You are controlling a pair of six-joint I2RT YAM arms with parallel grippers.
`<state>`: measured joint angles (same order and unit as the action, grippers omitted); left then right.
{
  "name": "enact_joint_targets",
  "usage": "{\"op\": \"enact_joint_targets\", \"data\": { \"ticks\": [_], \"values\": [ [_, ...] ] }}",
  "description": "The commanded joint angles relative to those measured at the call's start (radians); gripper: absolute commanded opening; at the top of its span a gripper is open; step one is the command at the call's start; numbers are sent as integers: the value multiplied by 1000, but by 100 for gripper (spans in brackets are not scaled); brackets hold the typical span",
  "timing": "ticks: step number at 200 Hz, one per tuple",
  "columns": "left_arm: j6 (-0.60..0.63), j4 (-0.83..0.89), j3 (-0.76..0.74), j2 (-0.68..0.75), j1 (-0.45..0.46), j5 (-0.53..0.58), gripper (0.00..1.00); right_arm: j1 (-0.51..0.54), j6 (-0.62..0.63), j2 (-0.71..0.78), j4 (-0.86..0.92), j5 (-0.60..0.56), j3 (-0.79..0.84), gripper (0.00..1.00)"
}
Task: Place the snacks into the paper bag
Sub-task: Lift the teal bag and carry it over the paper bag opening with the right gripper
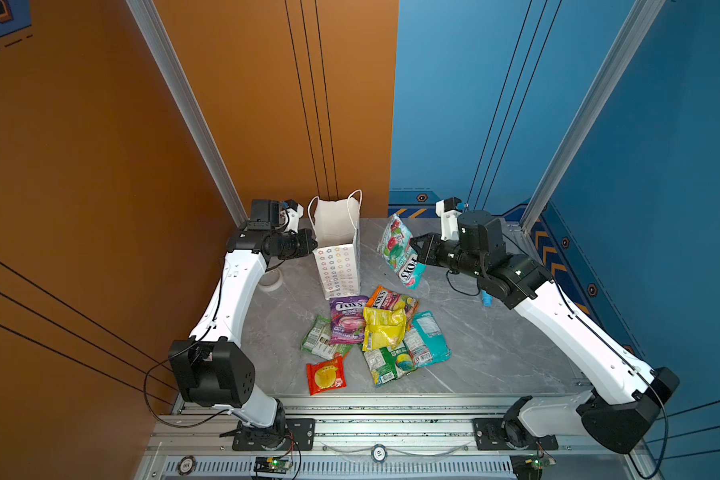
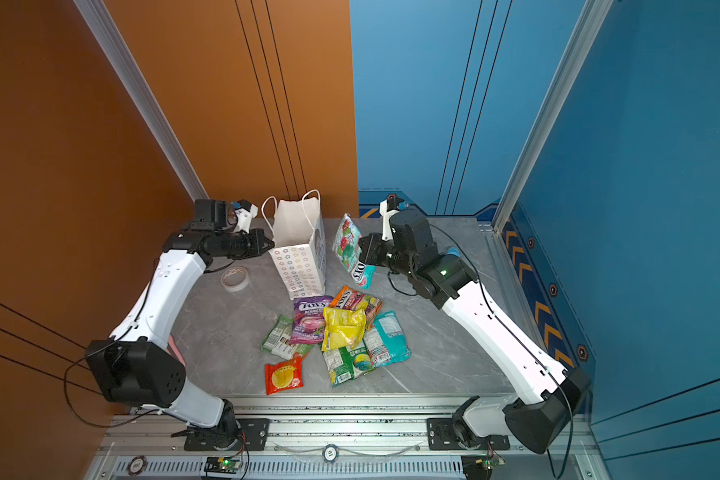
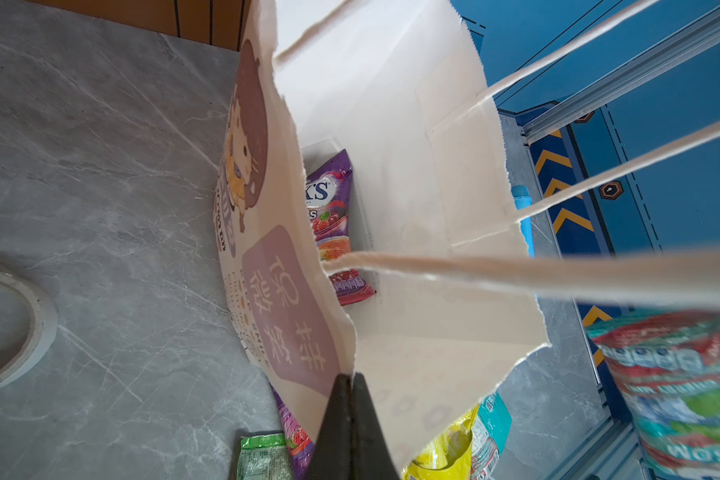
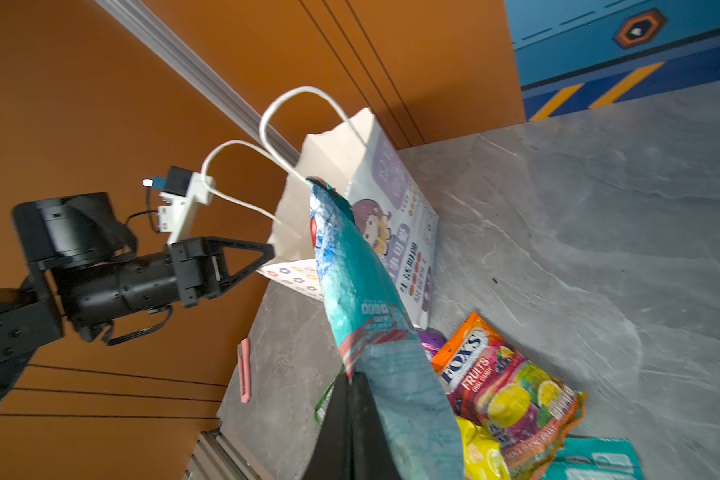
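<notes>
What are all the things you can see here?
white paper gift bag: one, white, standing at the back
purple FOX'S packet: one, purple, inside the bag
teal FOX'S packet: one, teal, held up right of the bag
loose snack packets: seven; purple, orange, yellow, teal, two green, red; lying in front of the bag
roll of clear tape: one, whitish, left of the bag
blue stick: one, blue, beside the right arm
pink box cutter: one, pink, by the left arm
grey marble table: one, grey, under everything
left gripper: one, black, shut on the bag's rim
right gripper: one, black, shut on the teal packet
</notes>
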<state>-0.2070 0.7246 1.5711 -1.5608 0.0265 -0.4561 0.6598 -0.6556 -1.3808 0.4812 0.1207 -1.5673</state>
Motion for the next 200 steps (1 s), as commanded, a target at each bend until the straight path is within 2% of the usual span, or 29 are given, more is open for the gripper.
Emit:
{"op": "enact_joint_targets", "data": {
  "ticks": [1,29,57,157,200],
  "values": [
    [-2,24,-19,-23,3,-11,2,34,4,-37,-87,-14,-83,0],
    [0,24,-19,-24,3,-8,2,106,3,-115,-125,-5,-172,0],
    [-1,24,-19,-24,4,-9,2,133,1,-209,-129,-10,-286,0],
    [-5,24,-17,-23,7,-19,2,123,-120,-471,-239,-38,-540,0],
    [-6,24,-17,-21,7,-20,2,113,-133,-557,-250,-79,-669,0]
  ]
}}
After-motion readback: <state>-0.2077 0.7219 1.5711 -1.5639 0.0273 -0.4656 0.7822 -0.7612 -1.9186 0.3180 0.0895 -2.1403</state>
